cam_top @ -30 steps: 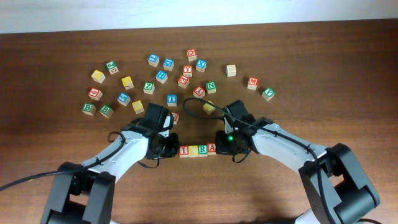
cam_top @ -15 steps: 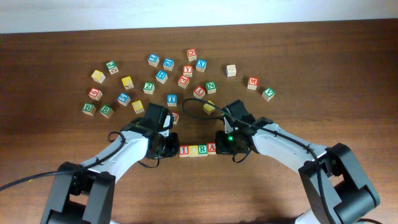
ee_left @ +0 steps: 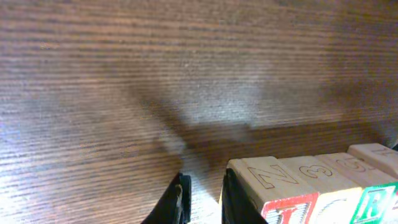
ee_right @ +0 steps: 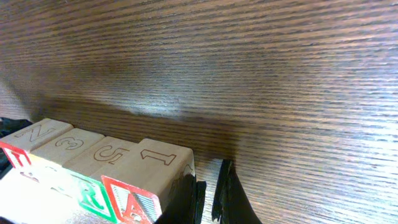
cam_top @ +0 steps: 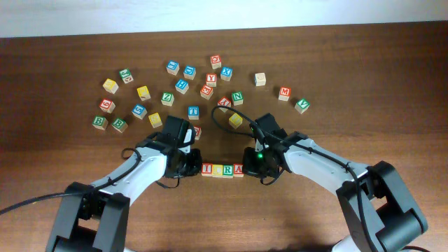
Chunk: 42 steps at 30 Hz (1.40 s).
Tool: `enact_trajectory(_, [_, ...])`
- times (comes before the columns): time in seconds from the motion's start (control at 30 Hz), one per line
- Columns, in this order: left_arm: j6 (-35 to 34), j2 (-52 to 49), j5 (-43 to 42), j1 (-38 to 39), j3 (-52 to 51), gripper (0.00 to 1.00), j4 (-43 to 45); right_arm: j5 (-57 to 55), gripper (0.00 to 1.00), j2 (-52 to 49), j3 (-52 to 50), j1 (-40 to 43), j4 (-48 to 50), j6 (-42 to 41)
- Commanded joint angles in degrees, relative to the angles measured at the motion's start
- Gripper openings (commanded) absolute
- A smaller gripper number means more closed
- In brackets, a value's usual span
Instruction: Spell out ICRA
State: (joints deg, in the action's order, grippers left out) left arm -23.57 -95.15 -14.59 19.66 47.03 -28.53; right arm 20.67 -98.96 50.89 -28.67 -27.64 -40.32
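Observation:
Four wooden cubes stand in a touching row reading I (cam_top: 208, 169), C (cam_top: 218, 170), R (cam_top: 227, 170), A (cam_top: 238, 169). My left gripper (cam_top: 193, 165) sits at the row's left end. In the left wrist view its jaws (ee_left: 204, 190) are all but shut with only bare table between them, and the right finger (ee_left: 231, 199) lies against the I cube (ee_left: 267, 177). My right gripper (cam_top: 250, 162) sits at the right end. It is shut (ee_right: 210, 186) on nothing, with its left finger (ee_right: 189, 196) against the A cube (ee_right: 127, 205).
Several other letter cubes lie scattered across the far half of the wooden table (cam_top: 336, 77), from a pair at the left (cam_top: 100, 122) to an M cube (cam_top: 284, 92) at the right. A yellow cube (cam_top: 235, 120) lies just behind my right arm.

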Motion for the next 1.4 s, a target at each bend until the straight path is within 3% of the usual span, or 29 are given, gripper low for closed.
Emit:
enact_trajectory(0.0, [0.72,-0.63,-0.72,0.22,-0.59,0.10,-1.07,-1.40,0.04,-1.73,-0.85,-0.61,0.72,1.05])
enact_trajectory(0.73, [0.72,-0.63,-2.14,0.22,-0.59,0.09,-2.34,-3.32,0.04,-1.73,-0.85,-0.57,1.53,3.02])
enact_trajectory(1.0, [0.74,-0.61,9.97,-1.55,-0.13,0.00,-4.07,-8.55,0.04,-1.70,-0.83,-0.11,-3.06,4.07])
enact_trajectory(1.2, [1.38,-0.61,9.55,-5.18,11.76,0.00,-11.02,-8.48,0.04,-1.70,-0.83,2.97,-6.27,4.09])
enact_trajectory(1.37, [1.36,-0.90,5.35,0.02,14.62,0.00,-10.60,-8.50,0.05,-1.70,-0.83,2.97,-6.36,4.09])
